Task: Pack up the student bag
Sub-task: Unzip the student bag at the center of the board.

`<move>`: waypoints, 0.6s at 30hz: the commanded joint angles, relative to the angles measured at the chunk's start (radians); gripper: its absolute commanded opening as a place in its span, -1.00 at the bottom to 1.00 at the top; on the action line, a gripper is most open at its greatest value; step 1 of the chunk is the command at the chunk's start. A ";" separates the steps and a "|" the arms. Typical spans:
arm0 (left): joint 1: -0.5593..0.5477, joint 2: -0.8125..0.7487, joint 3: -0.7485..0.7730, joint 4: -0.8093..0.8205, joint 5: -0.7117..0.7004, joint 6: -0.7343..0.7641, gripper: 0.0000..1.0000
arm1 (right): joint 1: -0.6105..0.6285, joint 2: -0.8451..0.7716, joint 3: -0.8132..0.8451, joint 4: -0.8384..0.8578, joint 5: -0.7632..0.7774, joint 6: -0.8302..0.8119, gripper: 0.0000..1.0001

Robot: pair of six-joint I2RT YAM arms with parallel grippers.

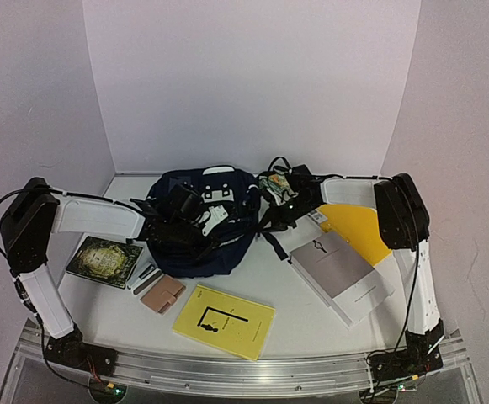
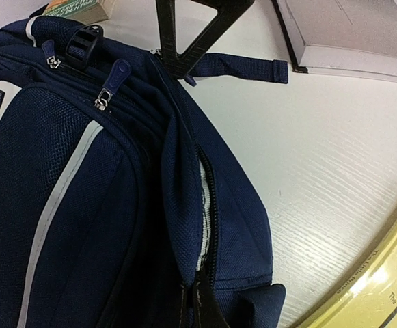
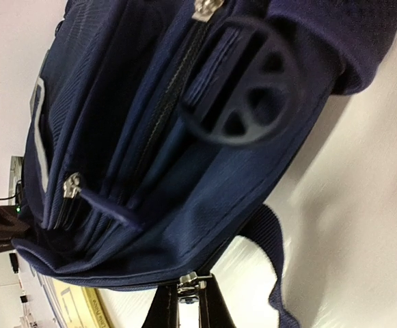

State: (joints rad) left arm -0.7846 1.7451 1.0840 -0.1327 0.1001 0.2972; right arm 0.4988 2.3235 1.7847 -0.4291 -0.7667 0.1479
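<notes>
Subject: large dark navy fabric student bag (image 1: 206, 248) with thin white piping, lying flat at the middle of the white tabletop (image 1: 311, 332), between the two arms.
Left gripper (image 2: 198, 306): jaws drawn together on the bag's side, apparently pinching navy fabric at one end of the zip track.
Right gripper (image 3: 188, 304): jaws closed on a small metal zip slider (image 3: 188, 281) at the bag's edge, beside a black strap.
Zip opening (image 2: 205, 198): parted along a stretch of the bag's side, with pale lining showing in the gap. It is judged too narrow to admit a book.
Left of the bag: a green patterned hardback book (image 1: 105, 259), two slim grey bar-shaped items (image 1: 146, 278) too small to identify, and a tan leather wallet (image 1: 162, 294), all on the tabletop.
In front of the bag: a yellow paperback booklet with a black figure (image 1: 224, 321).
Right of the bag: a thick book with a grey and white cover (image 1: 338, 271), with a yellow folder (image 1: 362, 227) just behind it.
Behind the bag: a small green box (image 1: 273, 183), partly hidden by the right arm.
Bag interior: not visible in any view.
Done: at most the zip is begun, with both grippers set on the bag.
Left: widening the opening, loading every loose item, and closing the zip. By this judgement the task is at an early stage.
</notes>
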 commanded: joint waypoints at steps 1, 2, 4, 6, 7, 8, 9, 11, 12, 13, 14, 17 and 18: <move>0.023 -0.066 -0.026 -0.071 -0.028 0.015 -1.00 | -0.077 0.040 0.130 0.014 0.187 0.038 -1.00; 0.024 -0.070 -0.029 -0.070 -0.023 0.014 -1.00 | -0.088 0.050 0.152 0.013 0.208 0.049 -1.00; 0.026 -0.079 -0.033 -0.068 -0.016 0.013 -0.99 | -0.106 0.064 0.191 0.015 0.246 0.067 -1.00; 0.027 -0.080 -0.027 -0.070 -0.008 0.016 -0.99 | -0.122 0.079 0.221 0.015 0.287 0.079 -0.97; 0.027 -0.077 -0.022 -0.073 -0.005 0.018 -1.00 | -0.123 0.086 0.232 0.015 0.298 0.082 -0.92; 0.027 -0.072 -0.014 -0.076 0.000 0.020 -1.00 | -0.124 0.090 0.241 0.015 0.303 0.083 -0.88; 0.027 -0.066 -0.003 -0.080 0.006 0.022 -0.99 | -0.124 0.097 0.250 0.015 0.299 0.088 -0.85; 0.027 -0.048 0.023 -0.087 0.016 0.021 -0.99 | -0.123 0.116 0.277 0.015 0.283 0.102 -0.80; 0.027 -0.035 0.039 -0.092 0.022 0.020 -0.99 | -0.122 0.124 0.287 0.016 0.273 0.107 -0.76; 0.027 -0.024 0.058 -0.097 0.029 0.018 -0.99 | -0.120 0.131 0.300 0.016 0.262 0.111 -0.71; 0.027 -0.005 0.083 -0.103 0.034 0.015 -1.00 | -0.116 0.136 0.312 0.017 0.253 0.115 -0.70; 0.027 0.052 0.149 -0.118 0.031 -0.006 -1.00 | -0.101 0.145 0.338 0.020 0.230 0.122 -0.66; 0.027 0.073 0.170 -0.115 0.015 -0.018 -0.99 | -0.096 0.144 0.343 0.021 0.227 0.122 -0.63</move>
State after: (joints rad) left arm -0.7620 1.7560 1.1354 -0.2177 0.1135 0.3061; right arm 0.4124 2.4557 2.0669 -0.4435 -0.5784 0.2445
